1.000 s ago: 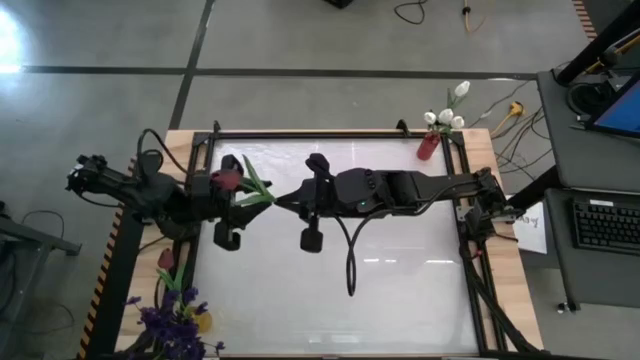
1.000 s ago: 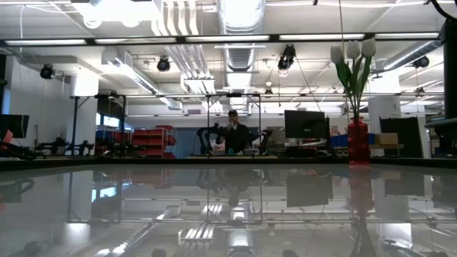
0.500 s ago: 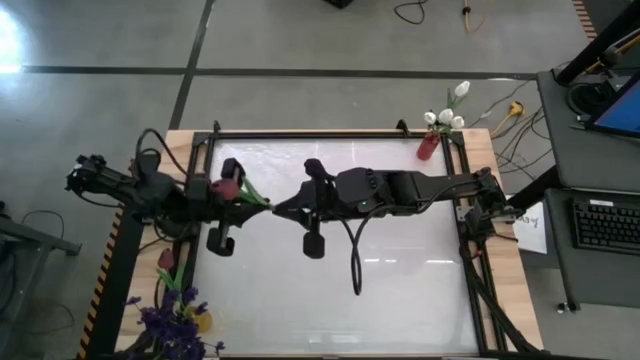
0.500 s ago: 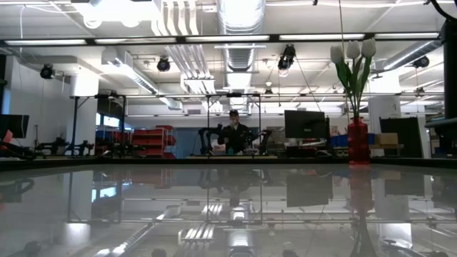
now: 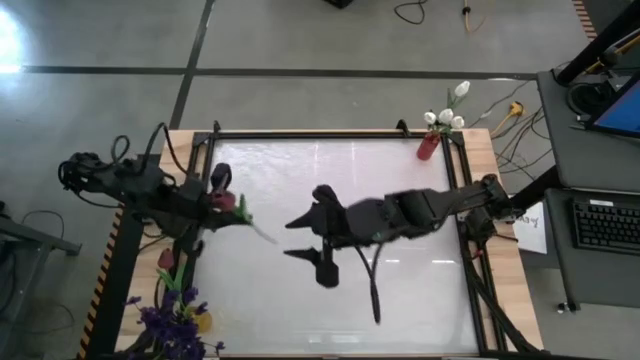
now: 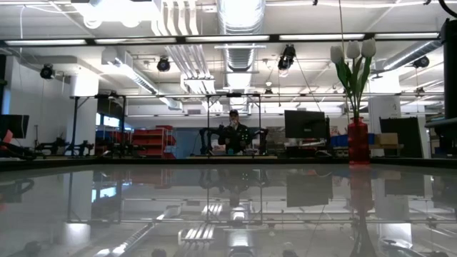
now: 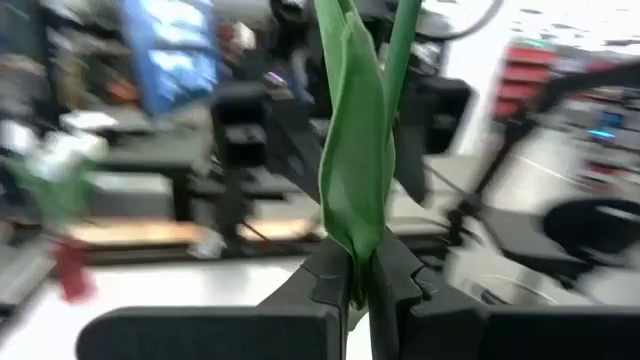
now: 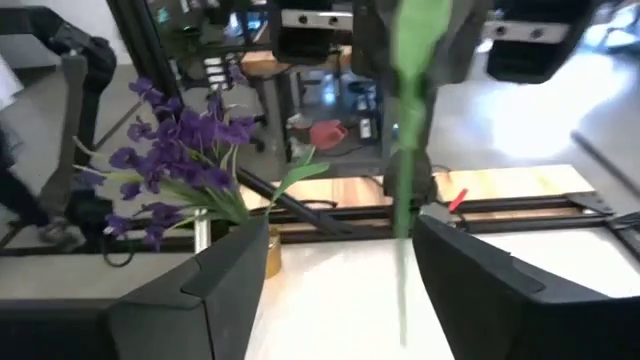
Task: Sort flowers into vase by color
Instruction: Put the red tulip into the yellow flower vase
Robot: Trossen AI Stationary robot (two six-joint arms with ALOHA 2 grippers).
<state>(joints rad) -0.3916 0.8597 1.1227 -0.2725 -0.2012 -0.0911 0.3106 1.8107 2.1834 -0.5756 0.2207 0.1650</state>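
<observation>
- My left gripper (image 7: 362,290) is clamped on the green stem (image 7: 358,150) of a red flower (image 5: 226,201); the stem rises from between my fingers, the bud (image 5: 226,201) just beside them in the high view.
- My right gripper (image 8: 335,270) is spread wide and holds nothing; the stem's blurred lower end (image 8: 410,110) hangs ahead of the gap.
- The pinch sits on a leaf and a thin stem (slippery, I'd judge), so the flower could twist or slide out on the way to a vase.
- The trailing end could also brush my right fingers.
- The purple flowers (image 5: 172,322) stand off the table's near-left corner, the white flowers (image 5: 445,116) in a red vase (image 5: 428,146) at the far right corner.
- The table (image 5: 400,290) is white and glossy, mirroring ceiling lights; beyond it, a workshop with racks, monitors and a person (image 6: 232,134) far back.
</observation>
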